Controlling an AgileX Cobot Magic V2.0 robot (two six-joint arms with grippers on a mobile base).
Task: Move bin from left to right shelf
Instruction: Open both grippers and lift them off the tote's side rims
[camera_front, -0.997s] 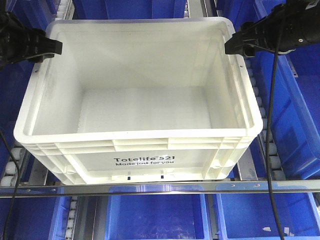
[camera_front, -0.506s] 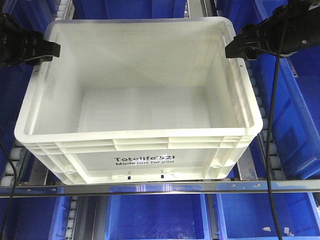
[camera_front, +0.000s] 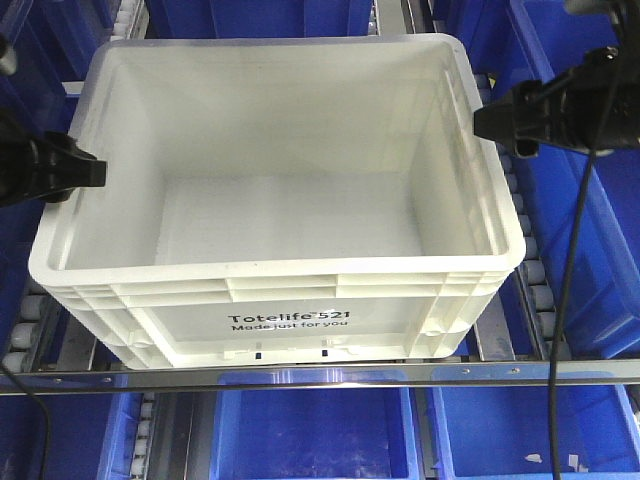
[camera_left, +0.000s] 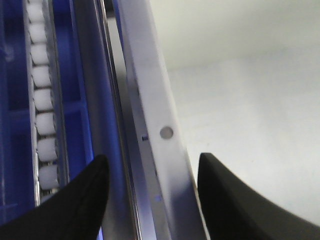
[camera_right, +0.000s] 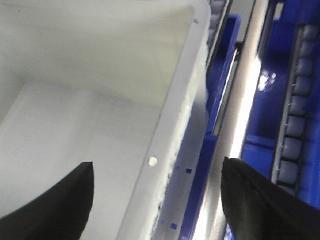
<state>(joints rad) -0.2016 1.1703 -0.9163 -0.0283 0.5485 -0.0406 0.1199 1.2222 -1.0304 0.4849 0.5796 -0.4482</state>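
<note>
Sitting on a roller shelf, the white bin (camera_front: 275, 210) is filling most of the front view, empty inside, its printed side facing the camera. Blue bins (camera_front: 590, 200) are flanking it on both sides and more are showing below the metal rail (camera_front: 320, 376) in front.

Left claw (camera_front: 85, 172) is hovering at the bin's left rim, about midway along that side. In the left wrist view its two dark fingers (camera_left: 75, 205) are spread apart, one outside over the shelf rail, one over the bin's inside, with the white rim (camera_left: 155, 125) running between them. Claw is released, not pinching the rim.

Right claw (camera_front: 490, 120) is hanging at the bin's right rim, nearer the back corner. In the right wrist view its fingers (camera_right: 55, 200) are spread wide, one over the bin's interior, the other out over the blue bins and silver rail, rim (camera_right: 170, 125) between them. Also released, not touching the rim as far as can be seen.

White rollers (camera_left: 42, 115) are showing just beside the bin's left wall.
</note>
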